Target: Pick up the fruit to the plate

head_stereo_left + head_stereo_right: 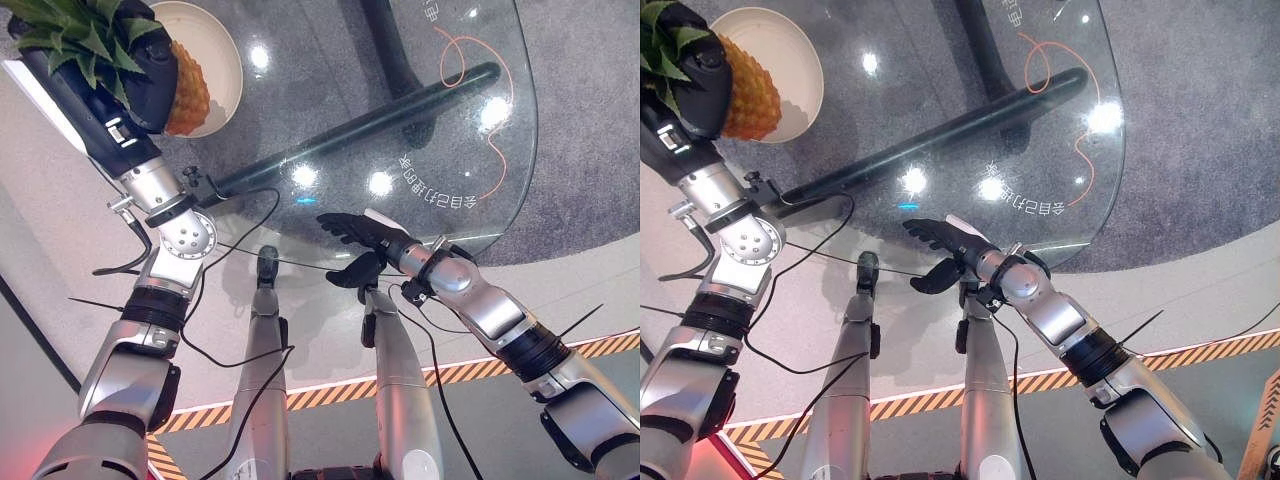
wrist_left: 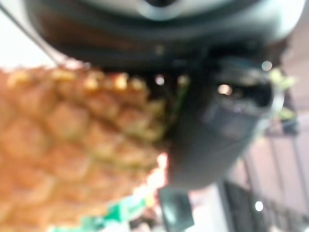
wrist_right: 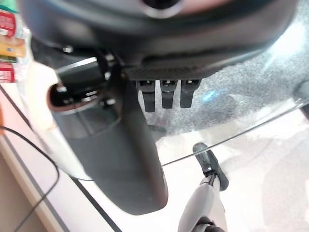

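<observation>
- The dark left hand point(image 1: 150, 75) is clutching an orange-brown, knobbly pineapple with a spiky green crown point(image 1: 188, 95), its fingers wrapped round the fruit near the crown; the left wrist view is showing the scaled skin pressed against the hand.
- The pineapple is hanging over the near rim of the round cream plate point(image 1: 215, 60), its lower end overlapping the plate's edge; whether it is touching the plate I cannot tell.
- Judging from this, the fruit is looking heavy and tapered, so letting go while it is sitting across the rim could be tipping it off onto the glass or rocking the plate.
- The clear glass tabletop point(image 1: 500, 190) is carrying the plate and showing bright ceiling-light reflections; a dark tubular bar point(image 1: 350, 125) is running diagonally beneath it, and grey carpet is showing through.
- The dark right hand point(image 1: 940, 245) is hovering at the table's near edge, fingers stretched out and grasping nothing, well apart from the plate.
- Yellow-and-black hazard tape point(image 1: 470, 372) is crossing the floor below.
</observation>
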Controlling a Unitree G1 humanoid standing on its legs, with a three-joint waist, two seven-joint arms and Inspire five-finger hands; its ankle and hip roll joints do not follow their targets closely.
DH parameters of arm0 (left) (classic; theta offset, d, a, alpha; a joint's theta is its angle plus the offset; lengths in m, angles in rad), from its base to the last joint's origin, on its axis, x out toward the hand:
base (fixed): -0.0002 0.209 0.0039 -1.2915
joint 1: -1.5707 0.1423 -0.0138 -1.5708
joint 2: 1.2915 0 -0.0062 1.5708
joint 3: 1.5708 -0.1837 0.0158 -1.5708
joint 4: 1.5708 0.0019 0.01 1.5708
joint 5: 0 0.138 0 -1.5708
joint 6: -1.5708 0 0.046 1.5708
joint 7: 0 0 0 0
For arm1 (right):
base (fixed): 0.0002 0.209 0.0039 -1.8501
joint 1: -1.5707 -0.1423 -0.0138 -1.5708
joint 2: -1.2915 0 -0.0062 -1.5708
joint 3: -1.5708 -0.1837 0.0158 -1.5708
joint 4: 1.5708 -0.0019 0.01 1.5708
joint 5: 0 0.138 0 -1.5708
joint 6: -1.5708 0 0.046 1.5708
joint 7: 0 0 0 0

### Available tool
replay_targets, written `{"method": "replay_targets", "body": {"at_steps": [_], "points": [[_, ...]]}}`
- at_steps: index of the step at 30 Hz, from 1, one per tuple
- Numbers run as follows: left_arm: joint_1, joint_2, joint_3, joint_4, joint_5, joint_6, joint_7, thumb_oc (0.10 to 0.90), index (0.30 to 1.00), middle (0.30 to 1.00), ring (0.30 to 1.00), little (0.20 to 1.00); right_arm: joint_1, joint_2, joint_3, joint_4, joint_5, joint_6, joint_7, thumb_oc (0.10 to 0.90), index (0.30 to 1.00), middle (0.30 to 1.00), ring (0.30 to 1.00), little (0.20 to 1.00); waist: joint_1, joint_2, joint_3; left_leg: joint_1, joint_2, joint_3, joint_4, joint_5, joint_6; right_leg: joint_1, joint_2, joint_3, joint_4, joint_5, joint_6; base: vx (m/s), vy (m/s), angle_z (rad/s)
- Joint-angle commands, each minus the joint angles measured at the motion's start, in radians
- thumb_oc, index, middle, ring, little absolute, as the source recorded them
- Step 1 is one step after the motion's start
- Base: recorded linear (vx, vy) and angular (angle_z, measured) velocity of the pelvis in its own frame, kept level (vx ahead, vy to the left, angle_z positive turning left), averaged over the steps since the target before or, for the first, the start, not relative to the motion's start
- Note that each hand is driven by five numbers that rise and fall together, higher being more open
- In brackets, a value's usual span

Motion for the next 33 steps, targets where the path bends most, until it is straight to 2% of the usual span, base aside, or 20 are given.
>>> {"method": "replay_targets", "body": {"at_steps": [1,10,13,26,33], "points": [[-0.128,0.059,0.026,-0.035,0.064,-0.131,0.079,0.1,0.3,0.3,0.3,0.2,0.005,-0.009,0.019,-0.074,0.033,-0.025,0.047,0.8,0.9,0.9,0.9,0.9,-0.021,0.055,-0.023,0.003,-0.112,0.086,0.088,-0.131,0.091,-0.007,0.115,-0.058,-0.034,0.06,-0.039,0.01,0.039,-0.01],[-0.201,0.099,-0.011,0.028,0.106,-0.111,0.143,0.1,0.3,0.3,0.3,0.2,-0.007,-0.021,0.017,-0.068,0.027,-0.027,0.057,0.8,0.9,0.9,0.9,0.9,-0.036,0.061,-0.023,-0.017,-0.116,0.097,0.1,-0.137,0.093,-0.035,0.116,-0.048,-0.032,0.07,-0.04,0.0,0.048,-0.04],[-0.24,0.113,-0.034,0.059,0.119,-0.076,0.148,0.1,0.3,0.3,0.3,0.2,-0.017,-0.031,0.009,-0.069,0.028,-0.018,0.071,0.8,0.9,0.9,0.9,0.9,-0.043,0.064,-0.023,-0.028,-0.119,0.101,0.107,-0.138,0.093,-0.048,0.113,-0.046,-0.033,0.077,-0.04,0.01,0.07,-0.01],[-0.3,0.135,-0.069,0.16,0.118,-0.075,0.239,0.1,0.3,0.3,0.3,0.2,-0.046,-0.039,0.032,-0.07,0.035,0.003,0.075,0.8,0.9,0.9,0.9,0.9,-0.061,0.072,-0.023,-0.082,-0.12,0.117,0.133,-0.143,0.093,-0.111,0.112,-0.028,-0.031,0.103,-0.036,0.01,0.063,-0.01],[-0.345,0.147,-0.094,0.224,0.023,-0.056,0.213,0.1,0.3,0.3,0.3,0.2,-0.065,-0.046,0.039,-0.048,0.045,-0.005,0.074,0.8,0.9,0.9,0.9,0.9,-0.066,0.073,-0.023,-0.106,-0.119,0.123,0.138,-0.139,0.089,-0.134,0.106,-0.029,-0.035,0.117,-0.033,-0.01,0.032,-0.03]]}}
